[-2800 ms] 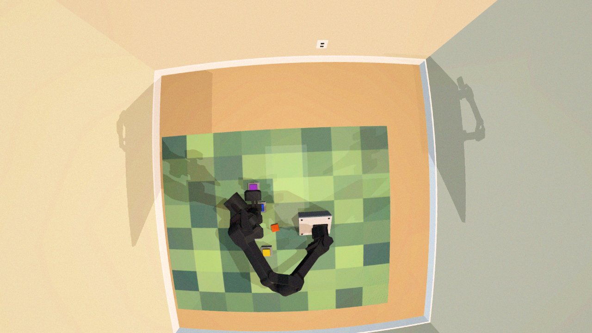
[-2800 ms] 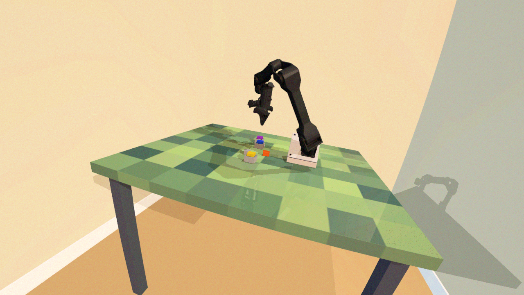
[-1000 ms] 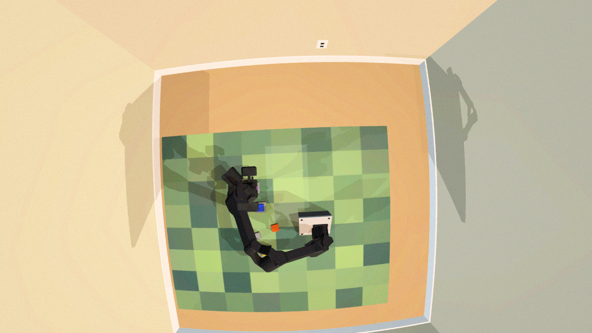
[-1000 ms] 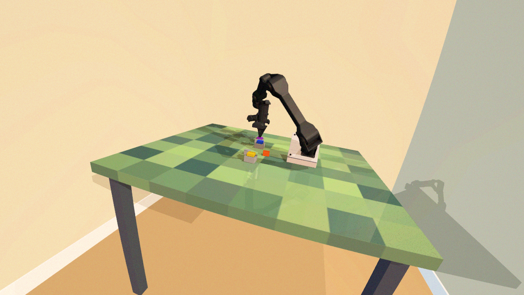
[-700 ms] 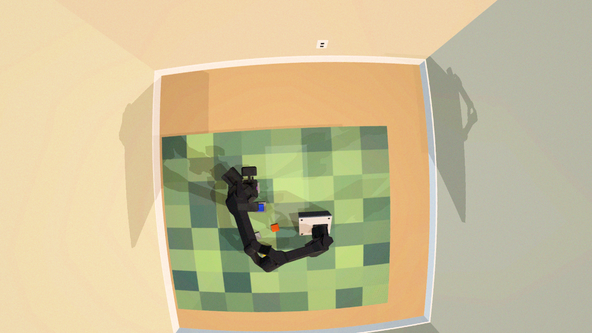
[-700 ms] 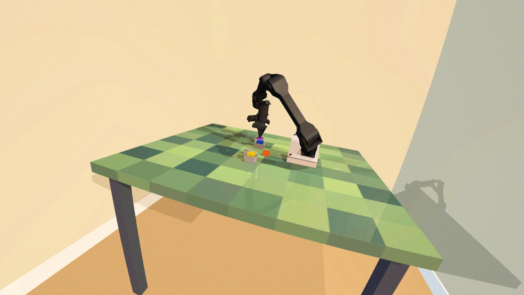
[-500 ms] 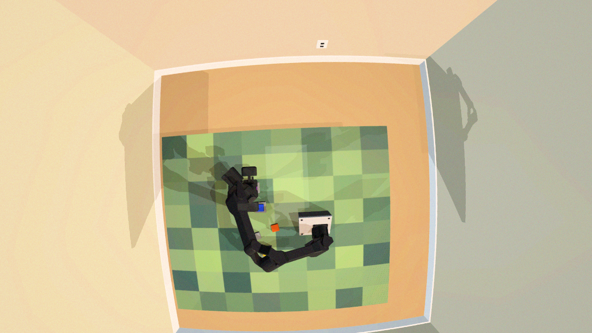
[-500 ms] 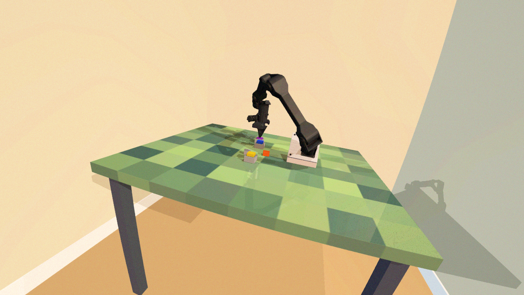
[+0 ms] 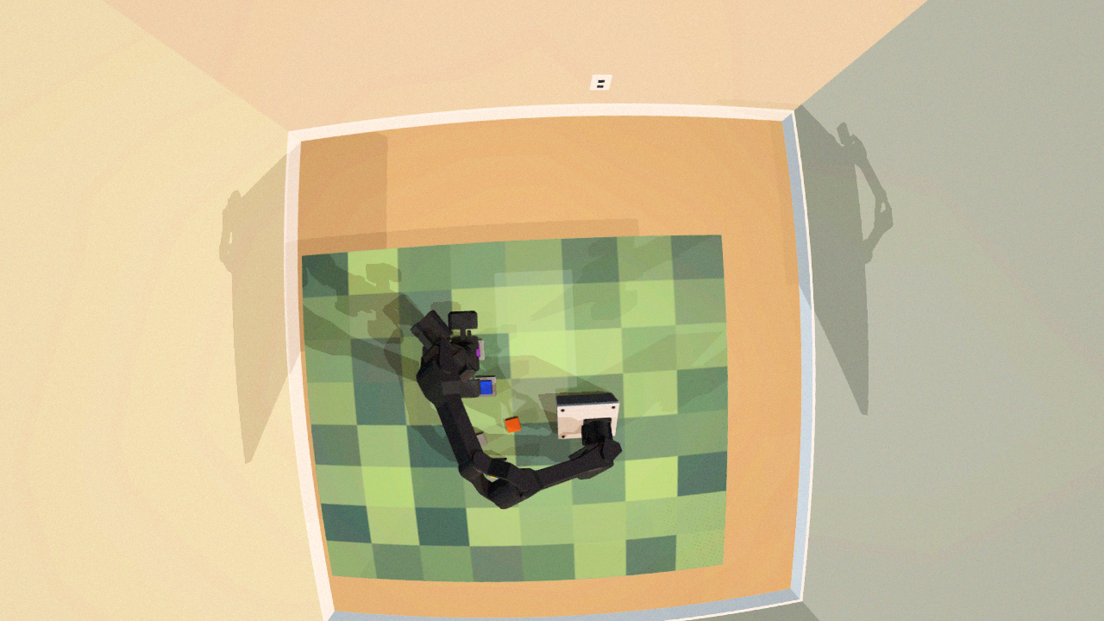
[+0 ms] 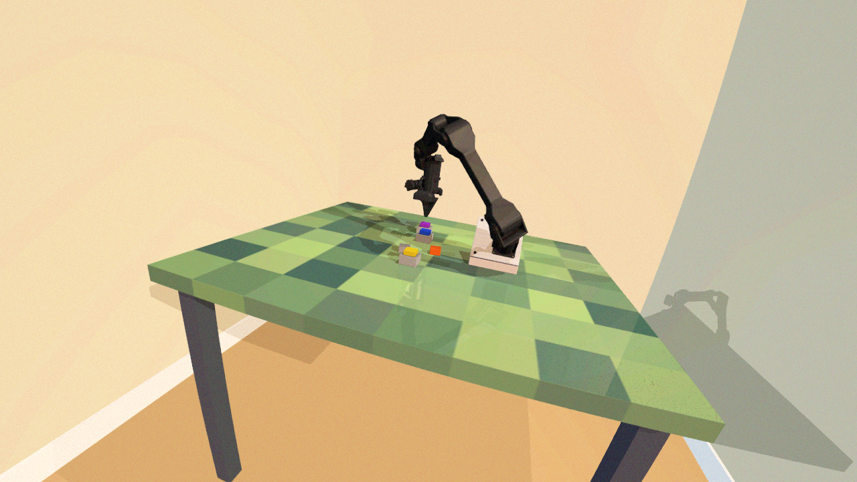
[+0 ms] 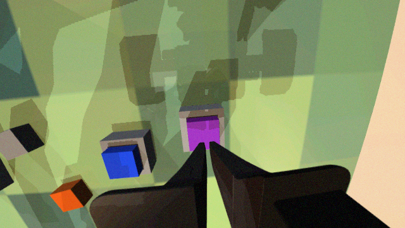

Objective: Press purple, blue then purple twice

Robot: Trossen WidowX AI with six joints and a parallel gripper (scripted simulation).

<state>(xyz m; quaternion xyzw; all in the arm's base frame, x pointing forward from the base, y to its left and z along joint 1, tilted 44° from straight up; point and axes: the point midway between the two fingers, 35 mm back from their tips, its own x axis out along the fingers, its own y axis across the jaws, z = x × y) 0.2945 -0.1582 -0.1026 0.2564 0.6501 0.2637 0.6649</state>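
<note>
The purple button (image 9: pixel 478 352) (image 10: pixel 424 223) (image 11: pixel 203 133) sits in a grey housing and stands raised. My gripper (image 10: pixel 426 215) (image 11: pixel 207 147) is shut and empty, pointing down. Its tips hang a little above the purple button, with a small gap showing in the exterior view; in the wrist view they overlap the cap's near edge. The blue button (image 9: pixel 486 387) (image 10: pixel 424 231) (image 11: pixel 121 162) stands raised beside it, untouched. In the top view the arm hides the fingertips and part of the purple button.
A yellow button (image 10: pixel 411 252) stands beyond the blue one, hidden under the arm in the top view. An orange block (image 9: pixel 512 424) (image 10: pixel 434 250) (image 11: pixel 67 197) and a light grey block (image 9: pixel 479 438) (image 11: pixel 12 144) lie nearby. The arm's white base (image 9: pixel 571 421) (image 10: pixel 492 262) is on the checkered table.
</note>
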